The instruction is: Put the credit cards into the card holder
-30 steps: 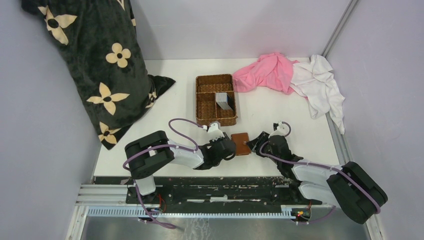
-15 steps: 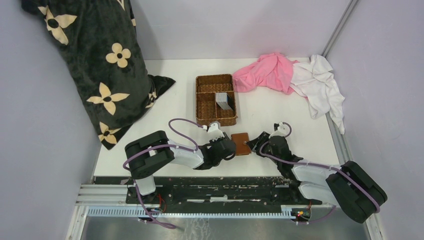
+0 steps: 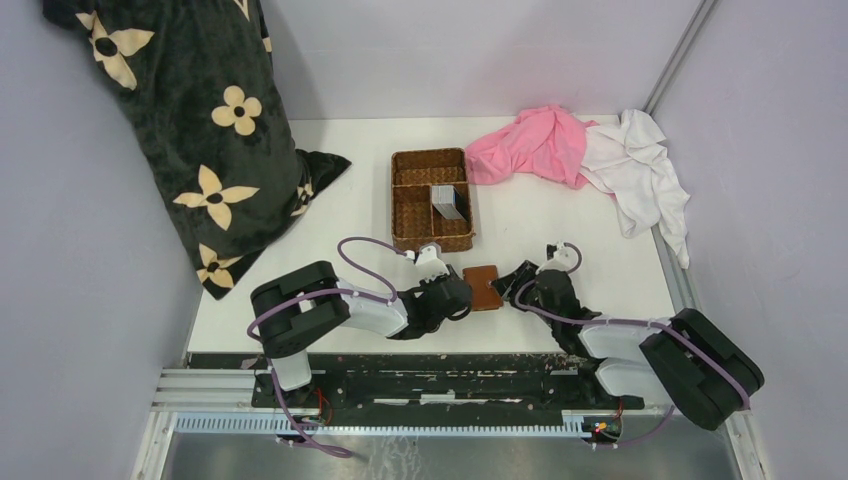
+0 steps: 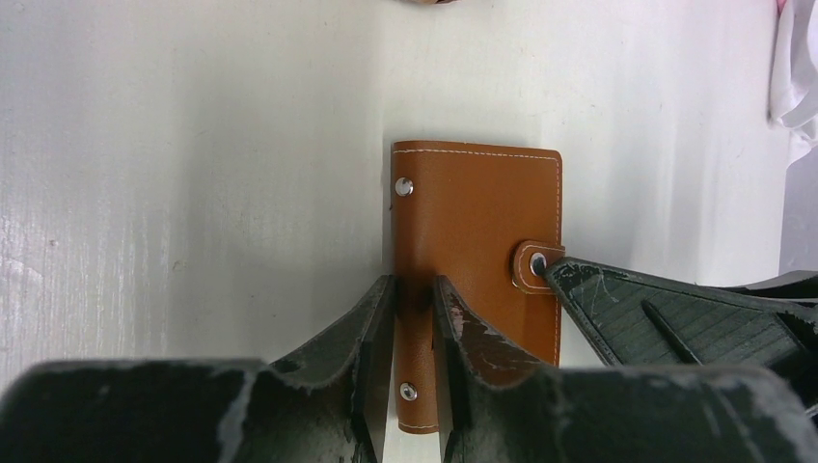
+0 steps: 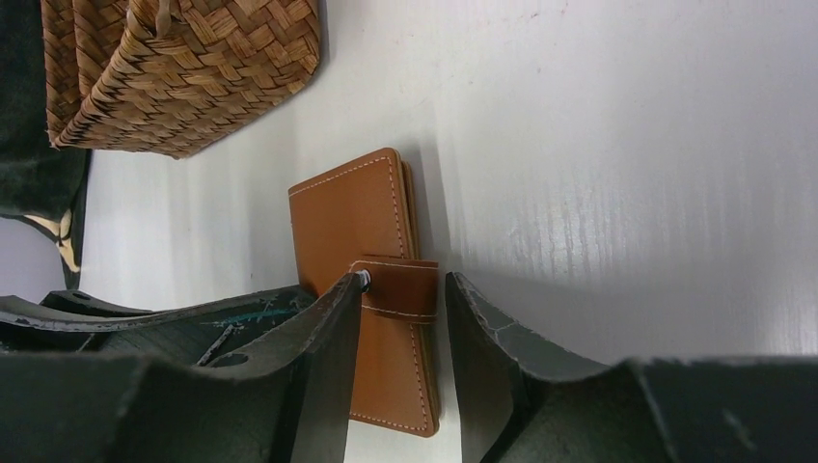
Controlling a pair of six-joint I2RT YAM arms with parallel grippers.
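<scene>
The card holder (image 3: 483, 287), a closed brown leather wallet, lies flat on the white table between both grippers. My left gripper (image 3: 462, 290) is shut on its spine edge (image 4: 413, 285), the leather pinched between the two fingers. My right gripper (image 3: 508, 287) is open and straddles the snap tab (image 5: 400, 289). Its left finger touches the snap and its right finger stands just off the wallet's open edge. The grey credit cards (image 3: 449, 201) stand in a compartment of the wicker basket (image 3: 400, 160), behind the wallet.
A black flowered cushion (image 3: 200, 120) leans at the left wall. Pink cloth (image 3: 535, 145) and white cloth (image 3: 640, 175) lie at the back right. The basket also shows in the right wrist view (image 5: 174, 68), close behind the wallet.
The right arm's rear links have shifted slightly left and its gripper has edged toward the wallet. The left arm and the wallet have not moved.
</scene>
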